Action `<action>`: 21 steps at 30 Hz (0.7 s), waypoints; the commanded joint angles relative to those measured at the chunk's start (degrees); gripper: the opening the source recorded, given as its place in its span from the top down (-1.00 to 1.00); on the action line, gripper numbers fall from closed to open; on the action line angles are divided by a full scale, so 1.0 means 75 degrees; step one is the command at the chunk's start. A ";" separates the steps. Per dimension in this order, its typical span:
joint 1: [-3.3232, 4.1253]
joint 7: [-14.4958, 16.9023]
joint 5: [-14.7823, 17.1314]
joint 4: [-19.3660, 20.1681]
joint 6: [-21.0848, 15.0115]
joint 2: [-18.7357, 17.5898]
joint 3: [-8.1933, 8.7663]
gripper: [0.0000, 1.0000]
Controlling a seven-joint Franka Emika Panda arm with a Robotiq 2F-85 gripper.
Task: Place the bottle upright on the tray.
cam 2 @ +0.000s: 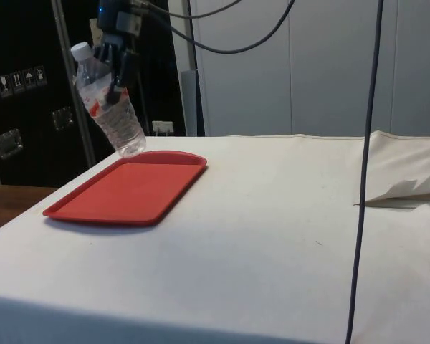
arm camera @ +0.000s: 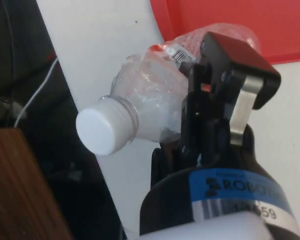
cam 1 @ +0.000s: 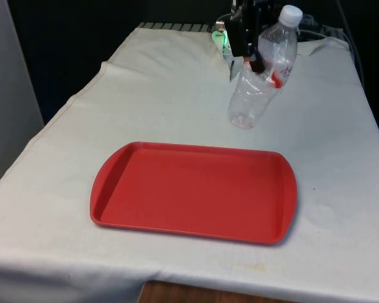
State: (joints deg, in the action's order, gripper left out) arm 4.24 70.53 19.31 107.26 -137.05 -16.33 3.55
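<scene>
We hold the clear plastic water bottle (cam 1: 263,72) in the gripper (cam 1: 256,60), with the fingers closed on its upper body near the red label; in the front view it hangs in the upper right of the frame, clear of the cloth. The red tray (cam 1: 114,183) lies empty in the lower centre of that frame, so the bottle's target lies below and forward of its base. The bottle's long axis is tilted: the white cap (cam 1: 291,14) leans toward the front view's right and the base toward the tray. We judge that the coming move depends on bringing this axis vertical before lowering, otherwise the base would meet the tray on one edge and the bottle could tip. The side view, upper left of the frame, shows what the front view does not: the bottle's base (cam 2: 131,147) hangs well above the level of the tray (cam 2: 93,208), not touching it. The wrist view shows one finger (arm camera: 225,95) pressed across the crumpled bottle wall (arm camera: 145,95), with the tray's corner (arm camera: 215,20) beyond.
</scene>
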 commanded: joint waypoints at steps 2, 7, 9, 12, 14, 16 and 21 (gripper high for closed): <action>-0.0046 0.0183 0.0214 -0.0038 -0.0145 -0.0115 -0.0023 1.00; -0.0061 0.0420 0.0474 -0.0053 -0.0252 -0.0229 0.0008 1.00; -0.0069 0.0611 0.0703 -0.0092 -0.0298 -0.0313 0.0046 1.00; -0.0084 0.0817 0.0963 -0.0153 -0.0328 -0.0382 0.0076 1.00; -0.0084 0.0894 0.1054 -0.0176 -0.0328 -0.0405 0.0084 1.00; -0.0092 0.1108 0.1329 -0.0237 -0.0344 -0.0458 0.0122 1.00; -0.0053 0.1268 0.1551 -0.0260 -0.0290 -0.0489 0.0229 1.00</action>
State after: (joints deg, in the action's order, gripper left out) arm 3.84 80.04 30.94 105.31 -139.23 -20.00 5.27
